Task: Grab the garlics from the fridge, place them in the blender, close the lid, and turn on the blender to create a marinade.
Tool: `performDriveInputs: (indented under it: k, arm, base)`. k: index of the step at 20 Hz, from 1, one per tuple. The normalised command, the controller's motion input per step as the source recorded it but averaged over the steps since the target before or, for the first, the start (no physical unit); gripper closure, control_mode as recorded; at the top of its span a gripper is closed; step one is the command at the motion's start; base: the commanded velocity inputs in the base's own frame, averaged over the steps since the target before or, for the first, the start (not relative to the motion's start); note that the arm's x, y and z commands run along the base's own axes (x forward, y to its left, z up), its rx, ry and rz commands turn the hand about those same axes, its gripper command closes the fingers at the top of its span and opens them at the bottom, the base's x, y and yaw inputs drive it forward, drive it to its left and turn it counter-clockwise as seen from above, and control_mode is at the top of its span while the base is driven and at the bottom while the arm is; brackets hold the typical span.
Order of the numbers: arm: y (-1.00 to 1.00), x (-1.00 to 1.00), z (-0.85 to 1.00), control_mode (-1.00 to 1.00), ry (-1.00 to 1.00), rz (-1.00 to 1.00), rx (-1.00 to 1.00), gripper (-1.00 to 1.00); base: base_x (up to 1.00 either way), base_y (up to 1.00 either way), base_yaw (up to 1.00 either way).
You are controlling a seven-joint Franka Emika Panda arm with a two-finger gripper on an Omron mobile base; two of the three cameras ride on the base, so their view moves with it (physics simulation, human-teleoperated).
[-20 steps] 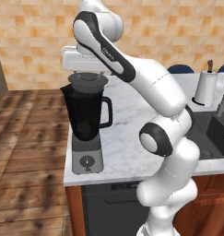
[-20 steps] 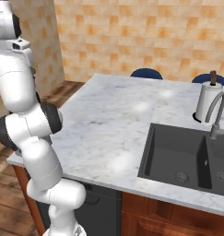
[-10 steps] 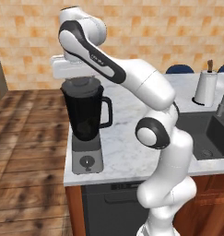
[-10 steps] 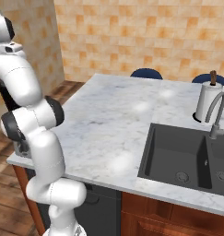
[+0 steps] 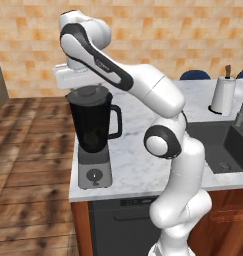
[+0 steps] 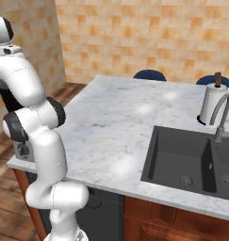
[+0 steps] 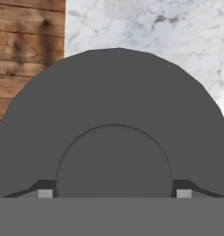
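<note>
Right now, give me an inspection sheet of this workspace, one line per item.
Surface: white marbled counter, with a dark sink set in it.
Job's things: blender at the counter's left end, the lid lying over its jar mouth; garlics not seen.
Clutter: paper towel roll on a stand by the tap.
Grippers: gripper just above the lid, fingers spread either side of the raised centre disc.
Cables: nothing seen.
Surroundings: tan tiled wall, wood floor, blue chairs behind the counter.
</note>
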Motion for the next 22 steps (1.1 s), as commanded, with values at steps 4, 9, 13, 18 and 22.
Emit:
performDriveInputs:
  k: [4,9,13,18,22]
  arm:
    - [-0.35,0.0,-0.1,-1.0,0.01,0.0,0.05,1.0]
    - [-0.32,0.0,-0.43,-1.0,-0.06,0.0,0.06,1.0]
    - [0.02,0.0,-0.42,-1.0,-0.1,0.03,0.02,1.0]
    - [0.09,0.0,-0.36,-1.0,-0.14,0.08,0.02,1.0]
    - [-0.04,0.0,-0.44,-1.0,-0.13,0.17,0.14,1.0]
  base:
    - [0.0,0.0,0.0]
    - [0.0,0.0,0.0]
    - [0.0,0.0,0.0]
    - [0.0,0.0,0.0]
    - [0.0,0.0,0.0]
